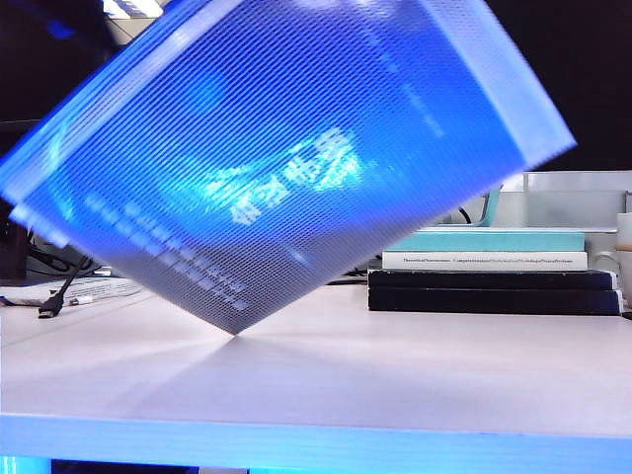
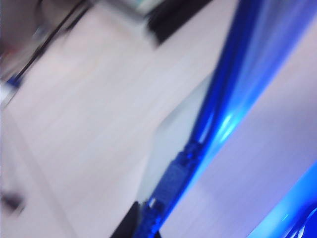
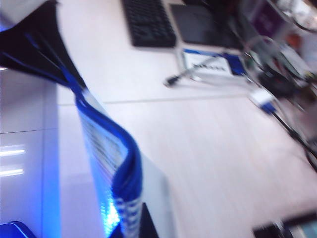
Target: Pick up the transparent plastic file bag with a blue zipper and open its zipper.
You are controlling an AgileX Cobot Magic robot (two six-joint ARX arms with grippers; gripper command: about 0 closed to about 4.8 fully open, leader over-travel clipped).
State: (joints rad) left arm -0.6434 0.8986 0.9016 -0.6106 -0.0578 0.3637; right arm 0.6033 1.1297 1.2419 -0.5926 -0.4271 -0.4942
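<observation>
The transparent plastic file bag (image 1: 286, 158) hangs tilted above the table and fills most of the exterior view. Its lowest corner touches the tabletop, and both grippers are high above the table. In the left wrist view the blue zipper (image 2: 218, 99) runs away from my left gripper (image 2: 148, 225), whose dark fingers are shut on that edge. In the right wrist view my right gripper (image 3: 131, 228) is shut on the blue zipper (image 3: 126, 163) edge too, with the bag's film (image 3: 101, 148) beside it. Both wrist views are blurred.
A stack of books (image 1: 494, 281) lies on the white table (image 1: 395, 385) at the back right. A black cable (image 1: 59, 296) and papers lie at the back left. A keyboard (image 3: 148, 22) and a tangle of cables (image 3: 277, 79) lie further off.
</observation>
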